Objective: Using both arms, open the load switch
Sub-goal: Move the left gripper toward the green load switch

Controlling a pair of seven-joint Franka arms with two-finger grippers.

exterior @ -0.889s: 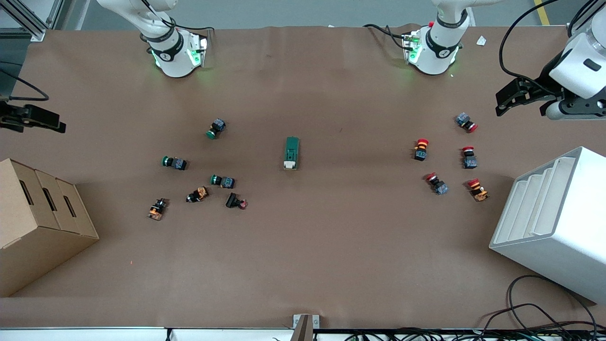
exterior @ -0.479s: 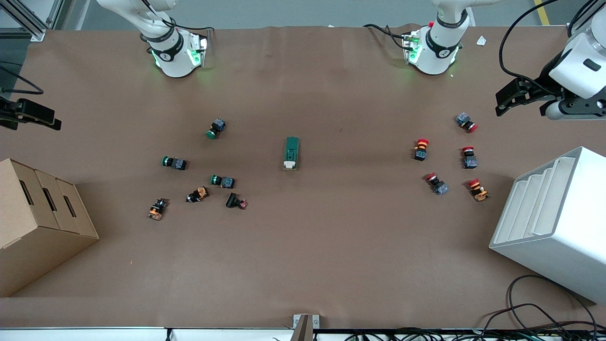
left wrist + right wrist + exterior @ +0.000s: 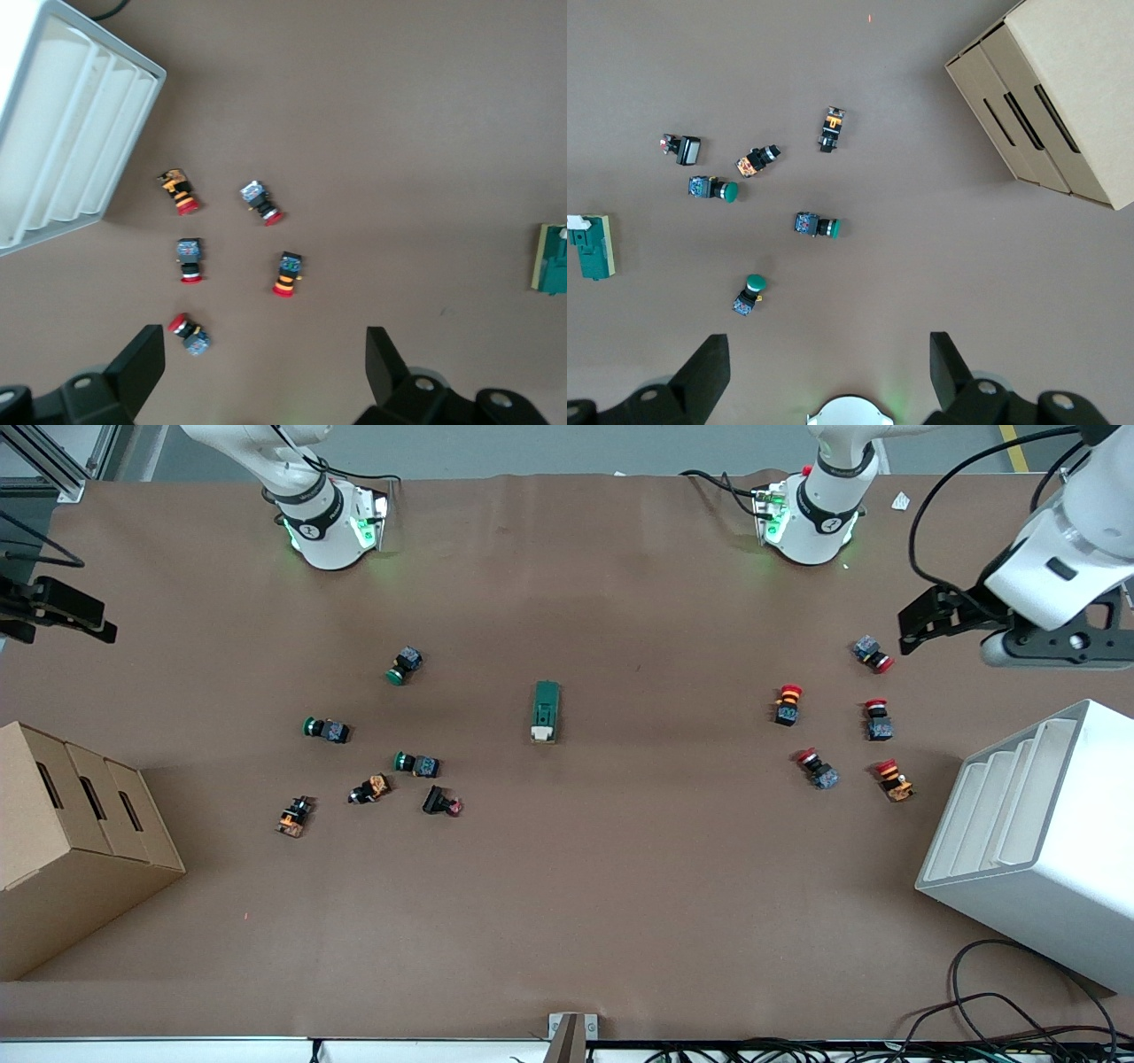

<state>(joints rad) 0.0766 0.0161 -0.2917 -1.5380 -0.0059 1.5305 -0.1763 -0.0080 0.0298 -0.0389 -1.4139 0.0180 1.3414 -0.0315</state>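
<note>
The load switch (image 3: 546, 711), a dark-green oblong block with a white toggle end, lies alone at the middle of the table. It also shows at the rim of the left wrist view (image 3: 554, 258) and of the right wrist view (image 3: 592, 247). My left gripper (image 3: 921, 620) hangs open over the table's left-arm end, by the red push-buttons, fingers wide with nothing between them (image 3: 266, 350). My right gripper (image 3: 89, 624) hangs open and empty over the right-arm end (image 3: 828, 350), above the cardboard box's end of the table. Both are well apart from the switch.
Several red-capped push-buttons (image 3: 788, 704) lie scattered toward the left arm's end. Green and orange ones (image 3: 416, 763) lie toward the right arm's end. A cardboard box (image 3: 62, 841) and a white slotted rack (image 3: 1036, 833) stand at the table's two ends. Cables (image 3: 1019, 1019) trail by the rack.
The left gripper has swung inward toward the red push-buttons. The right gripper has drifted a little toward the robots' bases. The load switch has not moved.
</note>
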